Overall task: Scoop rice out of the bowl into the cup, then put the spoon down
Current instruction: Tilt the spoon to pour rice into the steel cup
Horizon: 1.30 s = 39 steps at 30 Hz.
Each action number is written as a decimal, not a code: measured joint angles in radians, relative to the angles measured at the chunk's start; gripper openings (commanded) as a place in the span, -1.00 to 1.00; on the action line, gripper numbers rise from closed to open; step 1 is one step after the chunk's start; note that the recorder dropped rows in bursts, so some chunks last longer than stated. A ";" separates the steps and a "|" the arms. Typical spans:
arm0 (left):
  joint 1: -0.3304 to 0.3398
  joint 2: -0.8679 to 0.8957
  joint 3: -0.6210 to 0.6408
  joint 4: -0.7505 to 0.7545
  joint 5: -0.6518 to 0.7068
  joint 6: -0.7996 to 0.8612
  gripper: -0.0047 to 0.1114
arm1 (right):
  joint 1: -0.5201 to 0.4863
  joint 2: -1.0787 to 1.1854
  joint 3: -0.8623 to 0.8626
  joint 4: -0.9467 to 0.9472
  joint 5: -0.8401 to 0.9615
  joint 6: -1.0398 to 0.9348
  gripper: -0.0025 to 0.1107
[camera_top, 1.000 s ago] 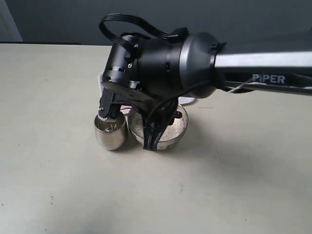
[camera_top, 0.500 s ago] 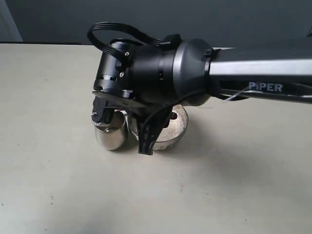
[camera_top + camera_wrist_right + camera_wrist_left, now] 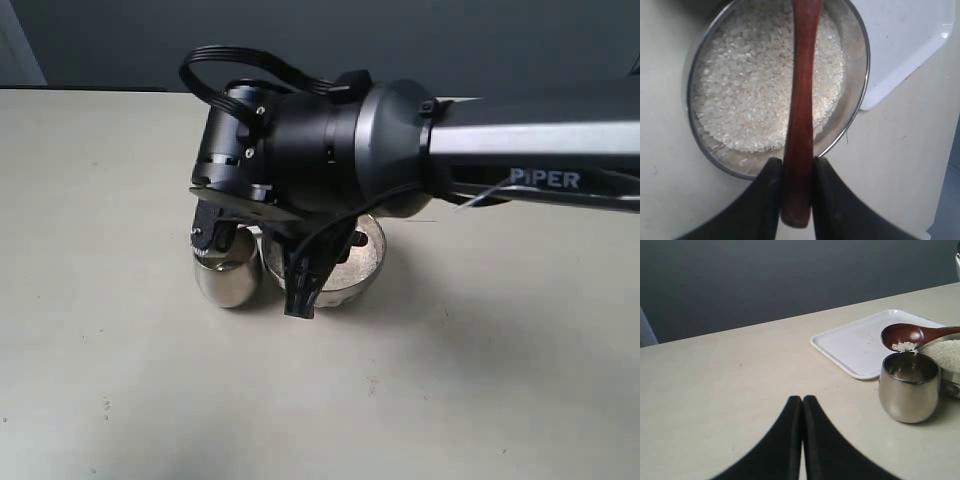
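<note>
In the right wrist view, my right gripper (image 3: 798,167) is shut on the end of the dark wooden spoon (image 3: 801,90). Its handle runs across the metal bowl (image 3: 866,65), which is filled with rice (image 3: 745,90). In the left wrist view the spoon head (image 3: 902,334) hangs tilted over the steel cup (image 3: 910,387), with a clump of rice (image 3: 904,346) at its lower lip just above the rim. The bowl (image 3: 951,377) stands right beside the cup. My left gripper (image 3: 802,401) is shut and empty, well above the table, well apart from the cup. In the exterior view the right arm (image 3: 400,150) covers part of the bowl (image 3: 368,262) and the top of the cup (image 3: 228,282).
A flat white tray (image 3: 865,342) lies just behind the cup and bowl and shows as a corner beside the bowl in the right wrist view, tray (image 3: 905,35). A beige tabletop (image 3: 450,380) stretches in front, with a dark wall behind its far edge.
The right wrist shifted left and rolled during the first half second, bringing the spoon over the cup. It has held still since then.
</note>
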 measured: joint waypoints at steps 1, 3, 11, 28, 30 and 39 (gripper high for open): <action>0.000 0.000 0.000 0.000 0.000 0.000 -0.91 | 0.000 0.000 0.000 0.000 0.000 0.000 -0.97; 0.000 0.000 0.000 0.000 0.000 0.000 -0.91 | 0.000 0.000 0.000 0.000 0.000 0.001 -0.97; 0.000 0.000 0.000 0.000 0.000 0.000 -0.91 | 0.004 0.000 0.000 0.002 0.000 0.026 -0.97; 0.000 0.000 0.000 0.000 0.000 0.000 -0.91 | 0.006 0.006 0.059 -0.009 -0.028 0.055 -0.97; 0.000 0.000 0.000 0.000 0.000 0.000 -0.91 | 0.009 0.006 0.059 -0.035 -0.030 0.055 -0.97; 0.000 0.000 0.000 0.000 0.000 0.000 -0.91 | 0.047 0.006 0.059 -0.120 -0.017 0.068 -0.97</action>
